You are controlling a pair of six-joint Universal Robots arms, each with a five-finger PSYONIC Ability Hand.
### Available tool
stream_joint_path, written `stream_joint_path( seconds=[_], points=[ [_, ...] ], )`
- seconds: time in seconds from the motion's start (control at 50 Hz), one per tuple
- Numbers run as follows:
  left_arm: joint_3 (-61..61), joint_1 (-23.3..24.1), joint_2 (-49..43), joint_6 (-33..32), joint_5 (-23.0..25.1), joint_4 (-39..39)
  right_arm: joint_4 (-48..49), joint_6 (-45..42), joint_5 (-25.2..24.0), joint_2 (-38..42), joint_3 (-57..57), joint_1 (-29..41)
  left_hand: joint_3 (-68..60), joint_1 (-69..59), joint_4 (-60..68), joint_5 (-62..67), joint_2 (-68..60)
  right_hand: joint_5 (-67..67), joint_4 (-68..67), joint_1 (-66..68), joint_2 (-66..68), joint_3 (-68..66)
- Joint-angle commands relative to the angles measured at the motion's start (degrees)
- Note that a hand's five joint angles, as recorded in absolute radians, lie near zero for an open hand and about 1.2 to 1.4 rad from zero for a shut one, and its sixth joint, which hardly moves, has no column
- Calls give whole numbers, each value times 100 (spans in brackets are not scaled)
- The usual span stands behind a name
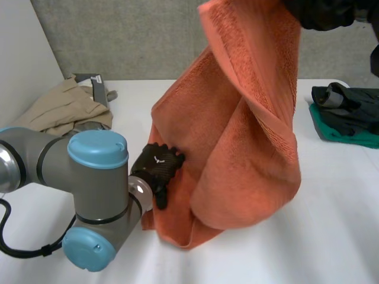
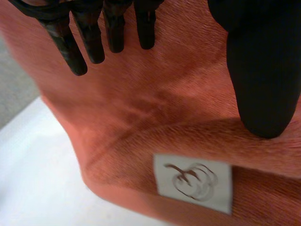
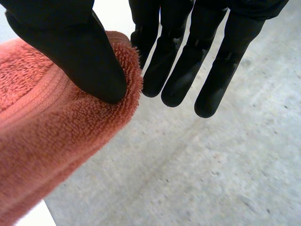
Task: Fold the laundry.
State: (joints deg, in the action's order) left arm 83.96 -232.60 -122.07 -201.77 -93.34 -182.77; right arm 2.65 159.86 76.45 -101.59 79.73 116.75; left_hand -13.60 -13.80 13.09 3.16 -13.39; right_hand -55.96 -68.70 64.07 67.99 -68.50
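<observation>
- One orange towel [image 1: 249, 136] hangs upright, its lower fold resting on the white bench [image 1: 331, 225]
- Right hand [image 1: 323, 13]: thumb pinches the towel's top hem against a finger; the other fingers [image 3: 181, 70] are straight
- Left hand [image 1: 157, 168]: at the towel's lower left edge, fingers [image 2: 113, 28] released and straight, above one white label [image 2: 193, 181]
- One beige garment [image 1: 56, 109] lies at the bench's far left; one dark pile [image 1: 346, 112], black over green, far right
- Bare bench lies in front of and right of the towel

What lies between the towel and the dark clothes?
Only bare table, seen in the head view; the towel and dark clothes are apart.
</observation>
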Motion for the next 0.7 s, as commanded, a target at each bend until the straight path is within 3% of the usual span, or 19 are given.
stream_joint_path(
  seconds=[0.02,0.24,0.4,0.48,0.64,0.7],
  points=[
    [436,-49,359,94,35,57,-54,27,-7,209,156,-644,-166,-146,217,210,-187,-1404,-1130,1593,1201,-1150],
    [569,-461,948,103,26,-628,-142,115,-279,333,359,-636,-251,-230,301,294,-271,-1404,-1130,1593,1201,-1150],
    [-98,-778,756,77,61,-1779,-335,238,-1227,17,175,-574,271,291,-220,-227,250,-1404,-1130,1593,1201,-1150],
    [-801,-770,-122,68,157,-1631,-344,439,-1369,-212,113,-626,271,291,-221,-228,250,-1404,-1130,1593,1201,-1150],
    [-1927,-708,-1459,15,1124,-410,-335,730,-1352,-300,-89,-635,238,258,-187,-194,217,-1404,-1130,1593,1201,-1150],
    [-2199,-708,-1706,15,1134,-426,-352,730,-1343,-309,-116,-635,-952,-931,1002,995,-972,-1404,-1130,1593,1201,-1150]
  ],
)
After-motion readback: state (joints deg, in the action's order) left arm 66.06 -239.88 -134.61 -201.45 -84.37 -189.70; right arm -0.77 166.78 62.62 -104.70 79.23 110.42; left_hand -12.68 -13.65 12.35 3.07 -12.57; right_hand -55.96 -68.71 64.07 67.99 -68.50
